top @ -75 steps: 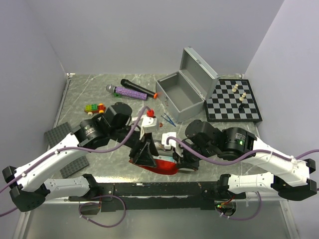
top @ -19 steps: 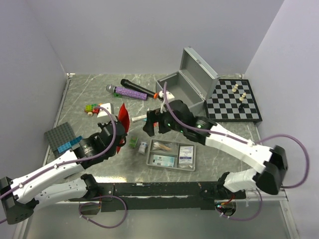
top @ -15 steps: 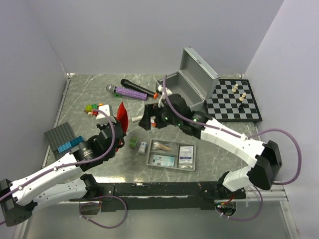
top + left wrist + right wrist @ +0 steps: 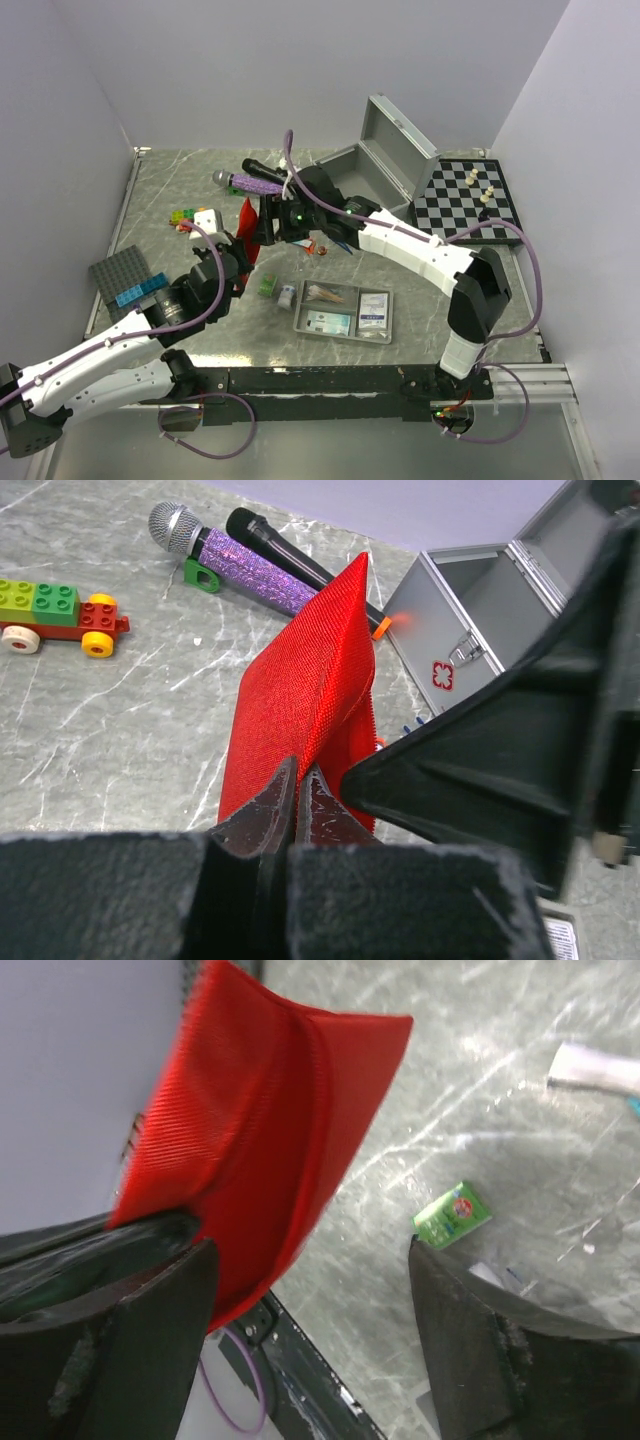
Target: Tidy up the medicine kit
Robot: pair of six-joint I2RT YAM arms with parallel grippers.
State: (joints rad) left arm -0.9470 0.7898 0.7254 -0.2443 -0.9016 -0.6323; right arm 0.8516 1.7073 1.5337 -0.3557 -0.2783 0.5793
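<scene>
The red pouch (image 4: 247,218) stands upright above the table, and my left gripper (image 4: 298,782) is shut on its lower edge. My right gripper (image 4: 270,226) is right beside it from the case side. In the right wrist view its fingers (image 4: 150,1330) stand wide apart, with the pouch (image 4: 270,1140) against the left one and not pinched. The silver case (image 4: 360,185) sits behind with its lid (image 4: 400,135) open. The grey tray (image 4: 344,311) with flat packets (image 4: 373,308) lies near the front. A green packet (image 4: 268,285) and a small vial (image 4: 287,295) lie left of it.
Two microphones (image 4: 258,180) lie at the back. A toy brick car (image 4: 188,215) sits beside them. A studded grey plate (image 4: 122,272) is at the left. The chessboard (image 4: 468,208) with pieces is at the right. Walls close in on both sides.
My right arm has swung left from above the tray's far side to the raised pouch. The left gripper has kept the pouch up, nearly in place.
</scene>
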